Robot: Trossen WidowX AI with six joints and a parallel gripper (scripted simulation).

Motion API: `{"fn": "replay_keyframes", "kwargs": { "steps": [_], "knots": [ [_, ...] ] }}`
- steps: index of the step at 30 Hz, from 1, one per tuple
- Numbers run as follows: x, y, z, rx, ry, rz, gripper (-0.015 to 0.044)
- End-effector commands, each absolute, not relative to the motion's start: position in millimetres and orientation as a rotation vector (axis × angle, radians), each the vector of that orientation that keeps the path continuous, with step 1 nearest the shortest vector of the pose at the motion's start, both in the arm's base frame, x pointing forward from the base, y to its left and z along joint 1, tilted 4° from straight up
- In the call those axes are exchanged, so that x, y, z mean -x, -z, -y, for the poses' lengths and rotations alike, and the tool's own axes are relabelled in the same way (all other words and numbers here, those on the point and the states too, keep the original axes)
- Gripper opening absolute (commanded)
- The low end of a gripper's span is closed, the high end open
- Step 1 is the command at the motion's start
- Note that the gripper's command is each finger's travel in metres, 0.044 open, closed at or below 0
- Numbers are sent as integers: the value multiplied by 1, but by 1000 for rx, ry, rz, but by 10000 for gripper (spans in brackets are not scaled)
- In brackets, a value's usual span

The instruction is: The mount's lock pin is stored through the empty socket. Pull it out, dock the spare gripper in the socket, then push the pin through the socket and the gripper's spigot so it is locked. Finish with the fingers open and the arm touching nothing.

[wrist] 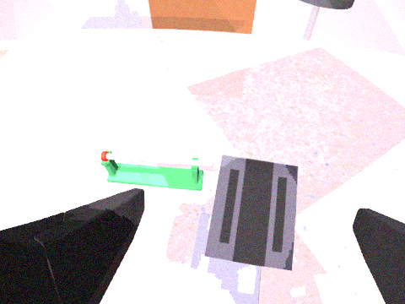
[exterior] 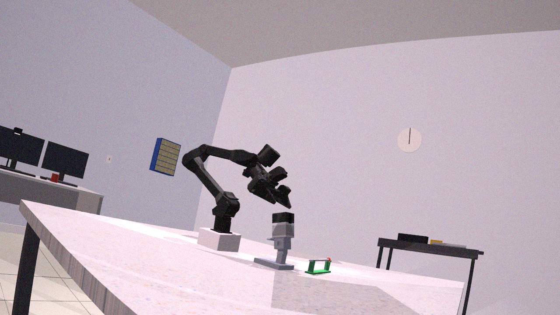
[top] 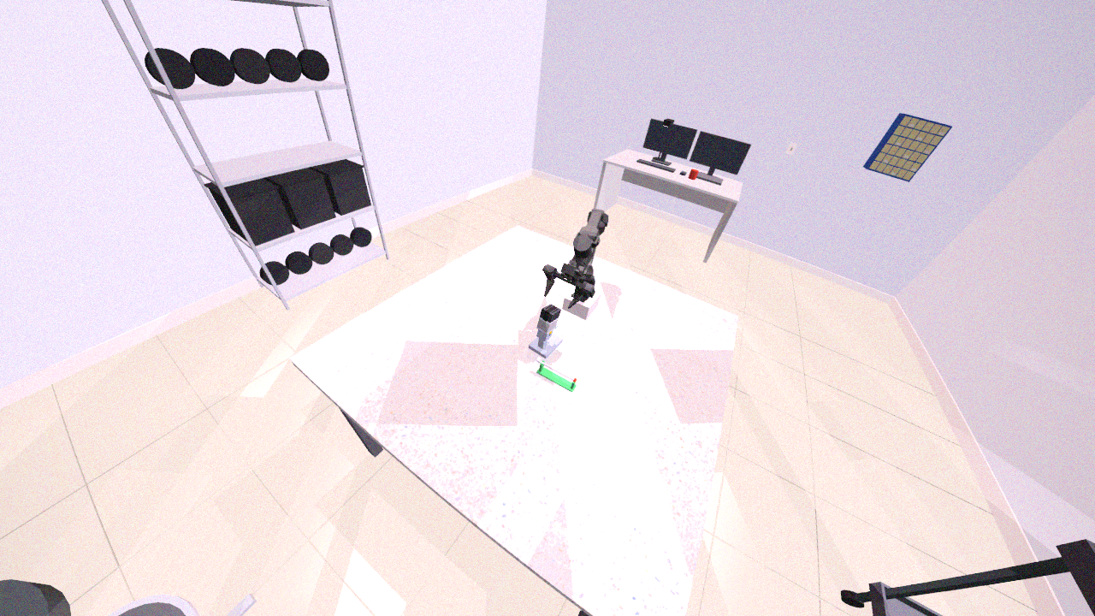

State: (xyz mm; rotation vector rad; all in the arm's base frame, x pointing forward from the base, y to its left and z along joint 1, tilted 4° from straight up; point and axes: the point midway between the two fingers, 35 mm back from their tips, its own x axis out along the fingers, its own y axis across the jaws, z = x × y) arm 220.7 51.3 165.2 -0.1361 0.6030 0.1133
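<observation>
My gripper [top: 559, 300] [exterior: 281, 205] [wrist: 251, 209] is open and empty, above the spare gripper and apart from it. The spare gripper [top: 548, 315] [exterior: 282, 225] [wrist: 255, 211], grey with a black top, stands upright on the socket of the blue-grey mount [top: 544, 347] [exterior: 273, 264]. Its spigot is hidden, so how deep it sits cannot be told. The lock pin [exterior: 319, 260] [wrist: 152, 160], pale with a red head, lies level across the two posts of the green rack [top: 555, 378] [exterior: 318, 271] [wrist: 152, 175], outside the socket.
The arm's white base block [exterior: 219, 239] stands on the table behind the mount. The green rack is low, beside the mount's base, on the side away from the arm's base. A shelf unit [top: 279, 156] and a desk [top: 673, 177] stand off the table.
</observation>
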Motion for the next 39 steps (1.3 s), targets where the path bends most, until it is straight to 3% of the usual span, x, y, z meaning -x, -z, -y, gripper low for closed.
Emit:
{"fn": "replay_keyframes", "kwargs": {
  "steps": [1, 22, 32, 39],
  "knots": [
    [-220, -175, -52, 135, -112, -602, 440],
    [-218, -195, -55, 146, -132, -612, 440],
    [-200, -187, -105, 126, -122, -681, 180],
    [-176, -192, -145, 138, -131, -627, 180]
  ]
}}
